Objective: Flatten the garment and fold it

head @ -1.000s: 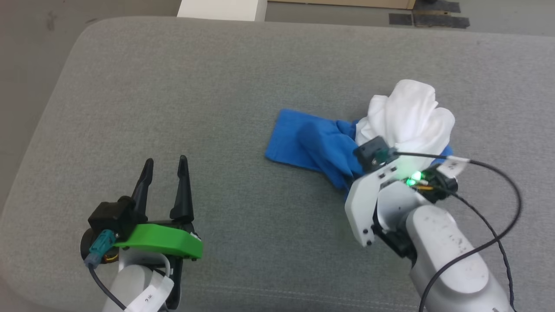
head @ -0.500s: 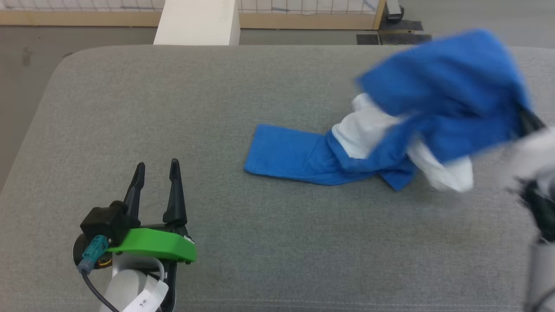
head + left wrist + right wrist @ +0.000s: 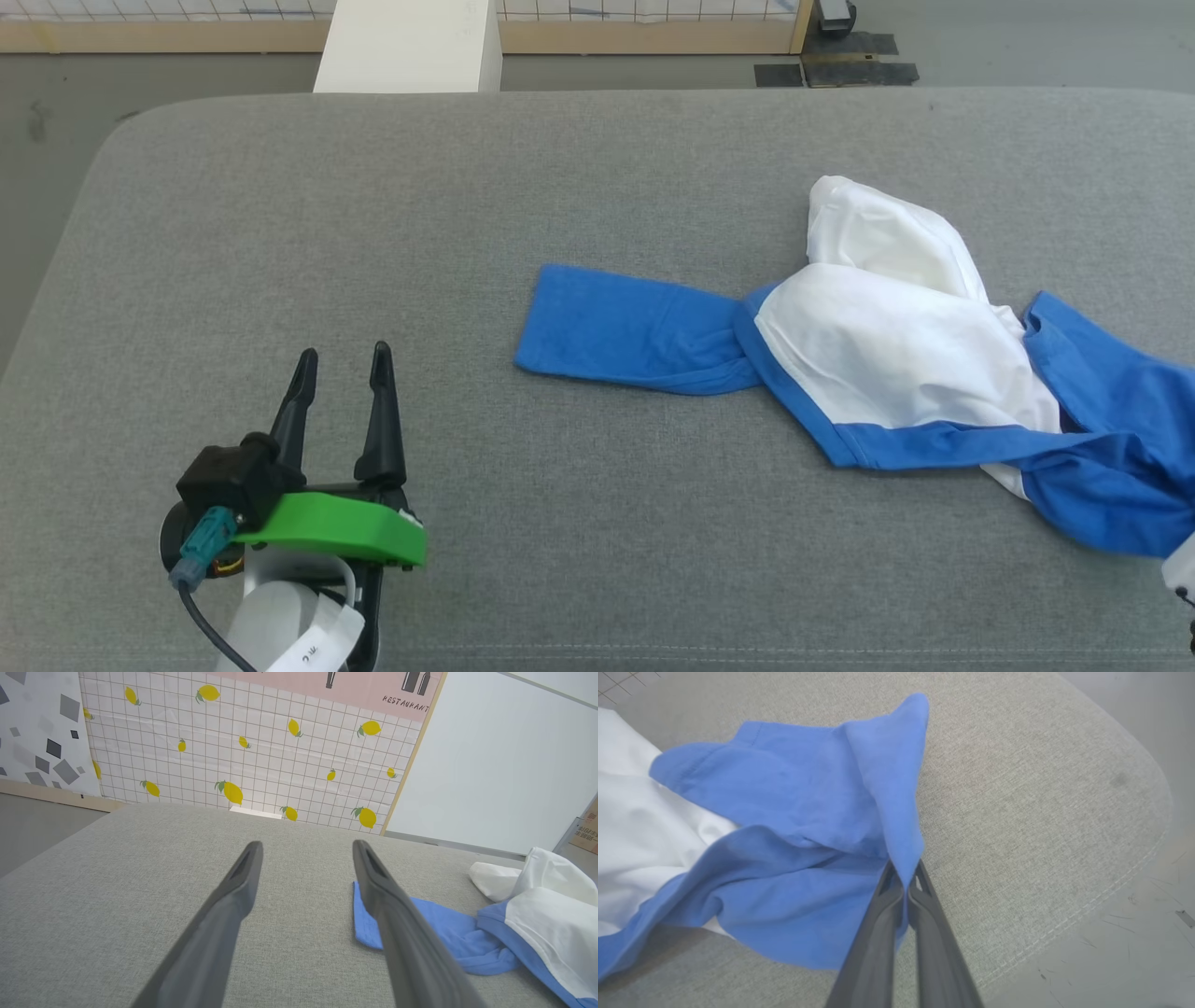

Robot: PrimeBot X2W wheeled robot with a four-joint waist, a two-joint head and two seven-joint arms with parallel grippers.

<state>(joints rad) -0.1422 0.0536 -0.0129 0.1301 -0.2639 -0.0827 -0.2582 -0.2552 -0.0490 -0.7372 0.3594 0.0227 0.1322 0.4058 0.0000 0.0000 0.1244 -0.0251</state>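
In the right end effector (image 3: 905, 873), the garment (image 3: 896, 345), perhaps its sleeve.

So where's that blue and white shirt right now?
In the head view the garment lies rumpled on the right half of the grey cushion, well right of the open left fingers; the right fingers pinch its far-right blue sleeve.

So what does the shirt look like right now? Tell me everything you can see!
The garment is a soft white T-shirt with bright blue sleeves and blue trim. It is crumpled and twisted, not flat, lying on the grey cushion. One blue sleeve stretches flat toward the robot's left. At the other end, a blue fold is pinched between the shut fingers of the right gripper, held up a little near the cushion's edge.
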